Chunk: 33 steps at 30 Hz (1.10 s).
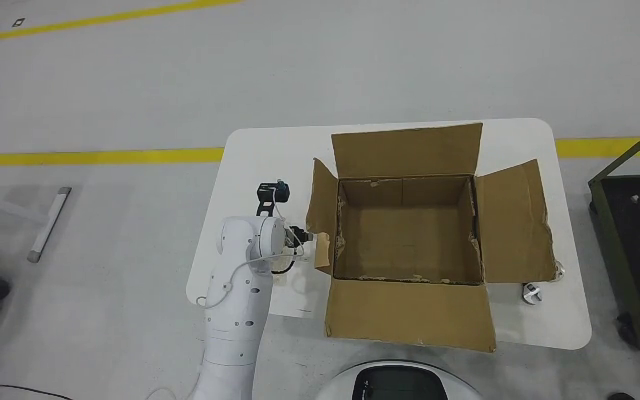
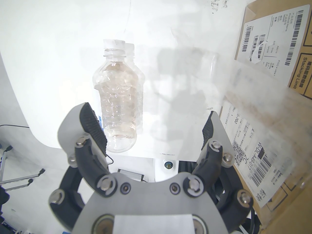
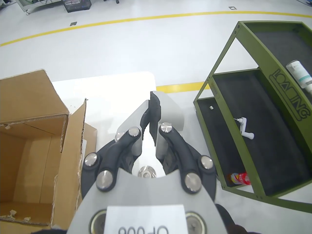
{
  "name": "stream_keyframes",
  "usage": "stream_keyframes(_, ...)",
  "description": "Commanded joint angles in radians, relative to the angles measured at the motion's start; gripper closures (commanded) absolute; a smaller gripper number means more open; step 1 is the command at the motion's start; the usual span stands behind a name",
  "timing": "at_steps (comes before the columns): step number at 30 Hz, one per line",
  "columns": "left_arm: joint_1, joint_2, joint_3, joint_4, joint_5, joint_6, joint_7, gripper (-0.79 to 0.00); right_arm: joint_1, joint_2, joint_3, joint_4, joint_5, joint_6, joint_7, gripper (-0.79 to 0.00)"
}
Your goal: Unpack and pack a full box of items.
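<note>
Clear plastic bottle (image 2: 118, 98) resting on white table (image 2: 61, 37) left of open cardboard box (image 1: 405, 150), sitting just ahead of left gripper (image 2: 149, 110), jaws standing spread, bottle's base nearing one pad, right gripper (image 3: 150, 103) holding jaws pressed together beside green cart (image 3: 258, 113).

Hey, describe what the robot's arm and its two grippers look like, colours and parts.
The left arm is glossy white with rounded shells and thin cables at the wrist. The left gripper and right gripper match: a grey metal plate bearing a white label, black linkages with silver bolts, and silver fingers lined with black ribbed pads.
</note>
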Motion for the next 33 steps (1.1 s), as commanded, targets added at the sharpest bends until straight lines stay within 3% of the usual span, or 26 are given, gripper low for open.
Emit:
stream_keyframes(1, 0.003, 0.000, -0.001, -0.001, -0.001, 0.000, 0.008, -0.785, 0.000, 0.000, 0.000, 0.000, 0.000, 0.000, 0.000, 0.000)
stream_keyframes(4, 0.023, 0.006, -0.013, -0.027, 0.004, -0.019, 0.046, -0.785, -0.008, -0.001, -0.007, 0.008, 0.007, -0.010, -0.021, 0.000)
stream_keyframes(11, 0.041, 0.023, -0.076, -0.094, -0.052, -0.115, -0.014, -0.785, -0.047, -0.010, -0.030, 0.032, 0.096, -0.062, -0.203, 0.000)
stream_keyframes(18, 0.029, 0.045, -0.143, -0.073, -0.145, -0.248, -0.093, -0.785, -0.108, -0.015, -0.012, 0.055, 0.138, -0.182, -0.390, 0.000)
stream_keyframes(29, 0.027, 0.049, -0.146, -0.067, -0.154, -0.275, -0.100, -0.785, -0.118, -0.016, -0.009, 0.065, 0.135, -0.180, -0.399, 0.000)
stream_keyframes(33, 0.054, 0.055, -0.122, -0.061, -0.101, -0.304, -0.028, -0.785, -0.123, -0.017, -0.020, 0.068, 0.126, -0.184, -0.417, 0.000)
